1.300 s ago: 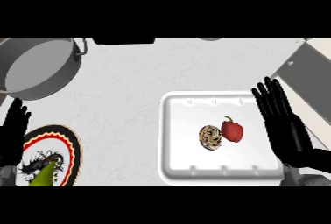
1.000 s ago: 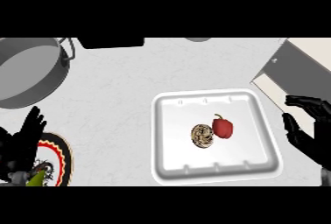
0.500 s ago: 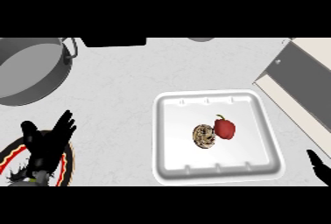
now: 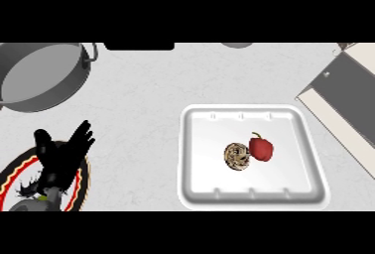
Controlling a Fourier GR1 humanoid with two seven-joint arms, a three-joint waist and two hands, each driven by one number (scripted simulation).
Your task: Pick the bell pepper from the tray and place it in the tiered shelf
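Red bell pepper (image 4: 261, 149) sits ungrasped in our white plastic tray (image 4: 307, 149); left hand (image 4: 62, 151) fingers spread, right unseen, shelf placement pending.

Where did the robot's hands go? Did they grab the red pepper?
No. The right hand slid down and out of view. The left hand moved inward from the left edge and is now open above the plate. Nothing was grabbed. The bell pepper and cookie are still touching in the tray; the pot didn't move on the counter.
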